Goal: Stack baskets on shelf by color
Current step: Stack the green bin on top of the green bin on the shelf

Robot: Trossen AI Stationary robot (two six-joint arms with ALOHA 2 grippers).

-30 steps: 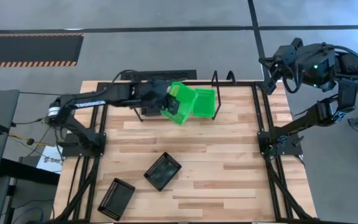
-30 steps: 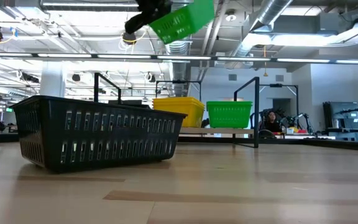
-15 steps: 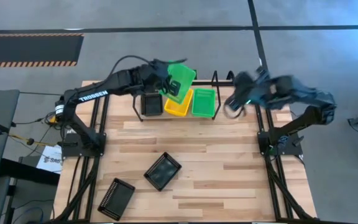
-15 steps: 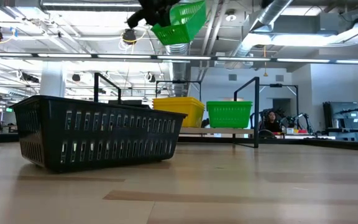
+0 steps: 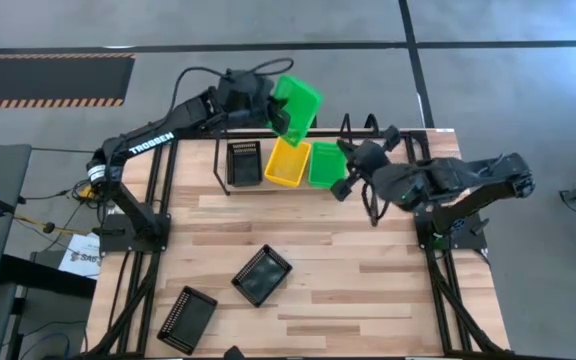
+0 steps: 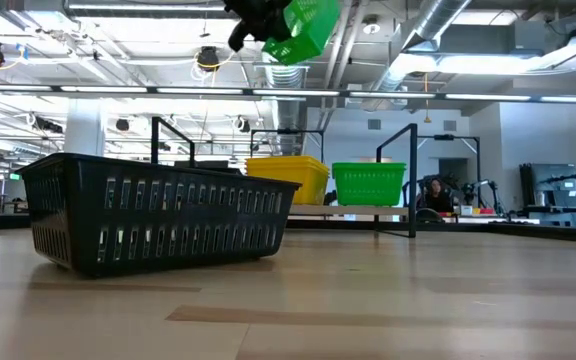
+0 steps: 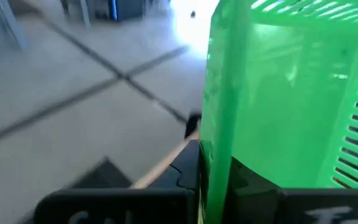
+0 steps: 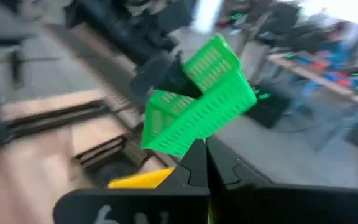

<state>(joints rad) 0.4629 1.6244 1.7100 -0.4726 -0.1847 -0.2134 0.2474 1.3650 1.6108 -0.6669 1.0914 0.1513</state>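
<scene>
Overhead, black basket (image 5: 243, 162) on shelf (image 5: 230, 187); low view hides it.

The word TROSSEN runs in white capitals along the left arm (image 5: 153, 145), behind its gripper; nothing else can be read

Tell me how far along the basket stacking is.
Done: yellow, green and black baskets sit on the shelf. In hand: the left gripper holds a green basket high, behind the shelf; the right gripper is shut, empty, near the shelf's green end. Left: two black baskets on the table.
</scene>
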